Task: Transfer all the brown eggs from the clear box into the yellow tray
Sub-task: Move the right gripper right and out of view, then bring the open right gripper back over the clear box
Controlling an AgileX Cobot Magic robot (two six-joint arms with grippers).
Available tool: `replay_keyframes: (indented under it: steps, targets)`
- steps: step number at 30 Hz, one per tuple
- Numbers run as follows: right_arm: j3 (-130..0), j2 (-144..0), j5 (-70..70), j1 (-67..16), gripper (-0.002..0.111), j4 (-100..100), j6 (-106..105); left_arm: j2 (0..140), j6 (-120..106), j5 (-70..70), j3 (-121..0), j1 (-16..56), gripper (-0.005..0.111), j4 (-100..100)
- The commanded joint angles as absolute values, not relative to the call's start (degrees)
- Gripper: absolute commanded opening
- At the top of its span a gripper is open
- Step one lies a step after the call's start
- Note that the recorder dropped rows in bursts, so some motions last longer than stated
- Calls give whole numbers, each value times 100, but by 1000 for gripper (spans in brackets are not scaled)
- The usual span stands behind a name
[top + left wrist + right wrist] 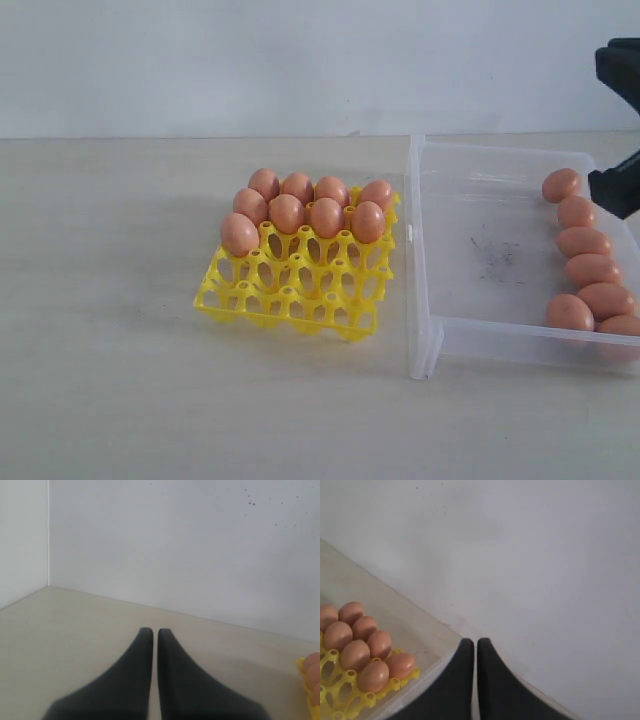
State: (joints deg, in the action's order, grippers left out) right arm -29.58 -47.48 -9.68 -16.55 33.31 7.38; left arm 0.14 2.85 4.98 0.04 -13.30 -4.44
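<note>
The yellow tray (300,290) sits mid-table, and several brown eggs (286,212) fill its far cups. To its right lies the clear box (470,210), where several more brown eggs (583,241) line the right side. Black parts of my right arm (618,188) hang at the exterior view's right edge, beside the box's far right corner. In the right wrist view my right gripper (472,641) is shut and empty, with the box wall (427,672) and the tray's eggs (364,627) beyond it. My left gripper (151,631) is shut and empty over bare table, out of the exterior view.
A pale wall stands along the table's back edge. The left wrist view shows a wall corner, and a sliver of the tray (302,666) with an egg (314,672) at the frame's edge. The box floor carries dark smudges (495,258).
</note>
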Motion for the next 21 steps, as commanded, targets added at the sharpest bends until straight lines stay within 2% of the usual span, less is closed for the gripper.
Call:
replay_keyframes:
  steps: [1,8,9,11,14,18,21]
  targets:
    - [-2936,-3926,-634,-1654,0,3177,637,0,336,435,0,-1339,4,-495]
    - [-2849,-1035,1453,-1654,0,3476,280,0,336,435,0,-1339,4,-495]
    - [-2633,-260,2064,-1654,0,3969,386,0,336,435,0,-1339,4,-495]
    - [-2316,0,3091,-1695,0,4936,1137,0,336,445,0,-1339,4,-495]
    - [-2167,0,3148,-2213,0,5929,2557,0,336,448,0,-1339,4,-495]
    - [-2167,-23,1611,-3007,0,5960,2541,0,336,436,0,-1339,4,-495]
    - [-2167,-419,1670,-3324,0,5737,2833,0,336,436,0,-1339,4,-495]
